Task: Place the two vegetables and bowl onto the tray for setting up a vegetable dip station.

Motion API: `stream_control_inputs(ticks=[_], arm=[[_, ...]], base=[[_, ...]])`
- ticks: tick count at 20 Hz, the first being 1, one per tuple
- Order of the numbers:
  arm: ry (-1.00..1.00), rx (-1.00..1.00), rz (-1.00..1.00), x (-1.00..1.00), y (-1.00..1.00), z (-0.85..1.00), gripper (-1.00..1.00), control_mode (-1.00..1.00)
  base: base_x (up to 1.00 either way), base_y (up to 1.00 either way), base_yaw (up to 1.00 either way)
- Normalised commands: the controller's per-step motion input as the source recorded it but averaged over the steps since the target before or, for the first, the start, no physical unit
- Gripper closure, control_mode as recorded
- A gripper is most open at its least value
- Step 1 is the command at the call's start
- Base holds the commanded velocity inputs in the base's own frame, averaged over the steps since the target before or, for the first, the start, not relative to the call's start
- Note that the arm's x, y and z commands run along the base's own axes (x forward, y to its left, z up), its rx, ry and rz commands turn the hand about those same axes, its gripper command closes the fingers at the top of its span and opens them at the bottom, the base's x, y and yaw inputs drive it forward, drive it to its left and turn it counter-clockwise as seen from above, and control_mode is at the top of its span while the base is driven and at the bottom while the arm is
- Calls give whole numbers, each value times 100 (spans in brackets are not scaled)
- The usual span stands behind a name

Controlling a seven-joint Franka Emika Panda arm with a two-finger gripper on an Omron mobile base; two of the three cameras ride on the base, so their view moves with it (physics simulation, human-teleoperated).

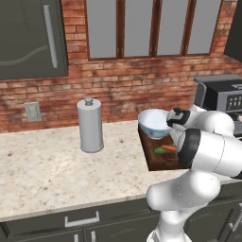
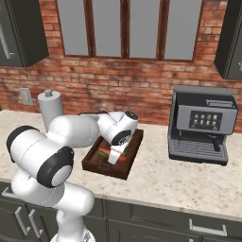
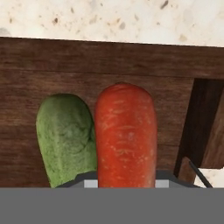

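Over tray (image 2: 132, 158), arm bent low, gripper (image 2: 115, 158) on carrot (image 3: 126, 133)

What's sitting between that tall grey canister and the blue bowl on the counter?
Nothing. In the left base view, only bare speckled countertop lies between the tall grey cylindrical canister and the pale blue patterned bowl.

light: even, bright, no clear source | shadows: soft, faint on desk (image 1: 42, 165) | glare: slight sheen on arm | blur: hand view soft and close-up | edges: no visible distortion | render: low-resolution, pixelated
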Motion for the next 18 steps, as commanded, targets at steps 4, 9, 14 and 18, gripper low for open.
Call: stream_control_inputs(ticks=[4,9,14,18], arm=[[3,0,-4,-5,0,-26,-100,-100],[7,0,-6,0,0,-27,-100,-100],[0,0,-6,-1,-3,-21,-100,-100],[5,1,-5,-6,-7,-18,-100,-100]], base=[[0,0,0],[0,0,0],[0,0,0],[0,0,0]])
